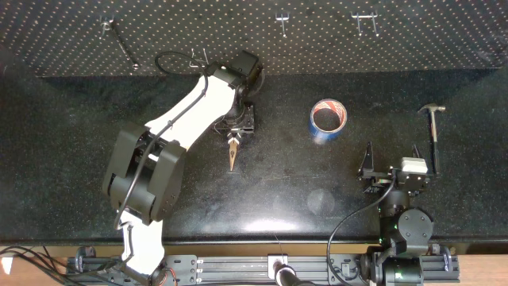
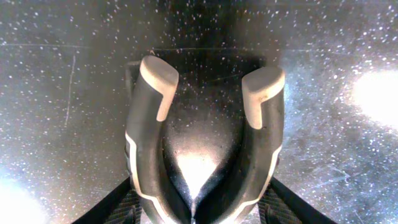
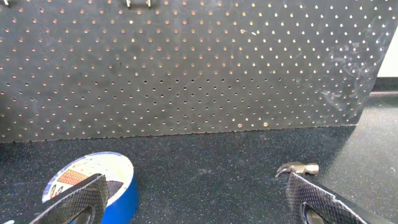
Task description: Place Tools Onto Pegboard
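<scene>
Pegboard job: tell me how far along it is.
Done: one tool hangs on the pegboard. In hand: the left gripper is down at the pliers. Left: pliers, tape roll and hammer all lie on the table; the right gripper is open.

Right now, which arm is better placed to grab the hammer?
Right. The right gripper sits open close beside the hammer; the left gripper is far off, on the other side of the tape.
</scene>
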Controlling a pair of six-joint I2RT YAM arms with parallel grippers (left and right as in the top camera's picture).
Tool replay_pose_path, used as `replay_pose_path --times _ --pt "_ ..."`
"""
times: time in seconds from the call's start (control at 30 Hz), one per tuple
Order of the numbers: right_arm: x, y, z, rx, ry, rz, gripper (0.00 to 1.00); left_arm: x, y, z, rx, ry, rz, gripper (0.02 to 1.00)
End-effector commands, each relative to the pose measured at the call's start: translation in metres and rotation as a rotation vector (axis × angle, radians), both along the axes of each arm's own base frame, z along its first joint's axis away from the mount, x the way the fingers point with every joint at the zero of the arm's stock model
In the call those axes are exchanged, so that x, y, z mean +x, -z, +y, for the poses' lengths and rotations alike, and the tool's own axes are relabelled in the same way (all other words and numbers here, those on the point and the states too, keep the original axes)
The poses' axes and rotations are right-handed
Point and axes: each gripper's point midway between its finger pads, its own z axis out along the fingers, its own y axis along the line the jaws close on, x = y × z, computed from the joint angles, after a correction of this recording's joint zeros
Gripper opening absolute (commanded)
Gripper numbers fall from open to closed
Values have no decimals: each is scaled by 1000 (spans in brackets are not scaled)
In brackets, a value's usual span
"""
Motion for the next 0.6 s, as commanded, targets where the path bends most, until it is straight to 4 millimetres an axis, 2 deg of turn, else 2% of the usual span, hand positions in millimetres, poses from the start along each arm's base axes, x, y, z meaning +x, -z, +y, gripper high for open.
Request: replay_pose_path --times 0.03,0.07,0.13,0.27,0.5,0.6 --pt "0 2 0 -16 -5 3 936 0 9 -9 -10 17 11 321" --pt "0 2 0 -16 -5 3 939 0 9 -9 -10 17 11 294" --pt "0 2 0 -16 -5 3 939 0 9 -9 -10 16 11 165" --pt "0 2 0 -16 -5 3 936 0 9 -9 -10 16 11 40" --pt "0 2 0 -16 -5 3 936 0 8 -9 -10 16 9 29" --pt "0 2 0 -16 -5 3 939 3 -3 -10 -23 16 -15 27"
